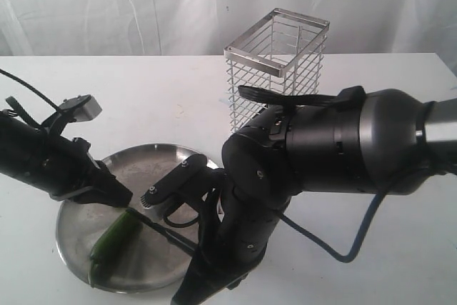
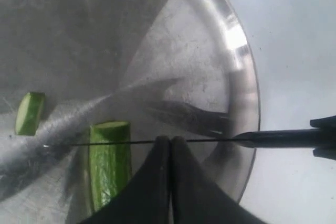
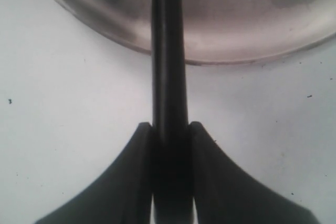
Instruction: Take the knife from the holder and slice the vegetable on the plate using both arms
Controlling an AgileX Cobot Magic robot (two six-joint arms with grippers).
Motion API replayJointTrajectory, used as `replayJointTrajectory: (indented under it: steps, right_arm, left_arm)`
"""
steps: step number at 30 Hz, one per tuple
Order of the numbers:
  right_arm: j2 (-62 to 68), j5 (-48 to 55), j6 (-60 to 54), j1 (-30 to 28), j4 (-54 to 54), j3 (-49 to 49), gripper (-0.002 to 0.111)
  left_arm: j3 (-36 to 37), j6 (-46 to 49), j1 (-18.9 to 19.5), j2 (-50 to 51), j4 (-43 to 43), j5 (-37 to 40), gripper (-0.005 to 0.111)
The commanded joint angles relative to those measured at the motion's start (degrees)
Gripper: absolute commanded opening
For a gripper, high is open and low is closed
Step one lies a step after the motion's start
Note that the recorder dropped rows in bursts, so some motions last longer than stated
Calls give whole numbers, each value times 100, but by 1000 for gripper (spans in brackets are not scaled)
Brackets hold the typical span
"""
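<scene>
White table [image 1: 143, 98] before a white curtain [image 1: 107, 5].

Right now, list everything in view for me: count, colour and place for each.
plate: one, shiny steel, on the table, nearer the exterior camera than the holder.
vegetable: one long green piece, plus one small cut-off slice, both on the plate.
knife: one, black, blade lying across the long piece near its cut end, handle reaching out past the plate's rim.
holder: one, silver wire, upright on the table beyond the plate.
table: one, white, under everything.
curtain: one, white, behind the table.
left hand: one, black, shut, tip over the plate beside the long piece.
right hand: one, black, shut on the knife handle, just off the plate's rim.
</scene>
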Motion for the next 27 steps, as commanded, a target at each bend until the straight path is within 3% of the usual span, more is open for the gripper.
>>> replayJointTrajectory:
  steps: [1,14,27]
  right_arm:
    - [-12,-40,-58,7,-14,22,0]
    - [-12,-52,-74,7,-25,22,0]
    - [-12,-41,-71,7,-25,22,0]
  left_arm:
    - [150,-58,-29,-7,-12,-97,0]
    - [112,160,-40,-7,-393,35,0]
    - [112,213,-294,-7,-435,-242,0]
